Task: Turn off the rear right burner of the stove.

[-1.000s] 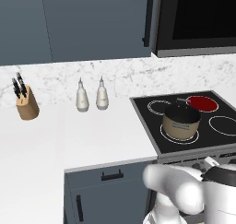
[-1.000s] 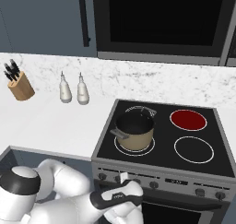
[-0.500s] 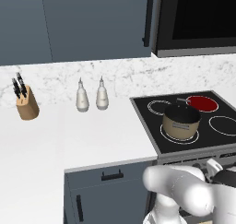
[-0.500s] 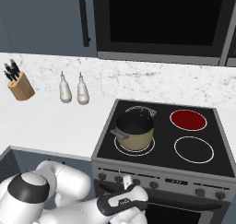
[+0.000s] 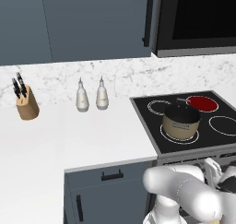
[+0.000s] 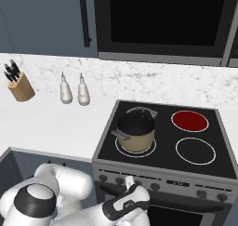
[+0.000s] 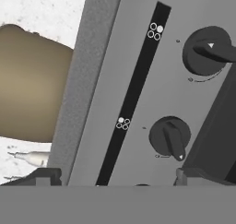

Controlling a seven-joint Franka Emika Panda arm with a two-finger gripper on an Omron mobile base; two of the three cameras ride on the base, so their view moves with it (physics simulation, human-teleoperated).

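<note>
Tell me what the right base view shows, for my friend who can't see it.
The stove has its rear right burner glowing red, beside a tan pot on the front left ring. Below, the open gripper nears the row of knobs.

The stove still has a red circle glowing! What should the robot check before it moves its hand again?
1. Rear right burner lit red, so there is something to turn off: ok.
2. Gripper open, with nothing between its fingertips: ok.
3. Knobs in the hand view: two knobs sit on the stove front panel, both ahead of the fingertips: ok.
4. Which knob runs the red burner: the lower one in the hand view, by the little dot marks beside it: ok.
5. Gripper touching a knob: not ok, it is apart from both.
6. Pot on the front left ring, away from the knobs: ok.
</note>
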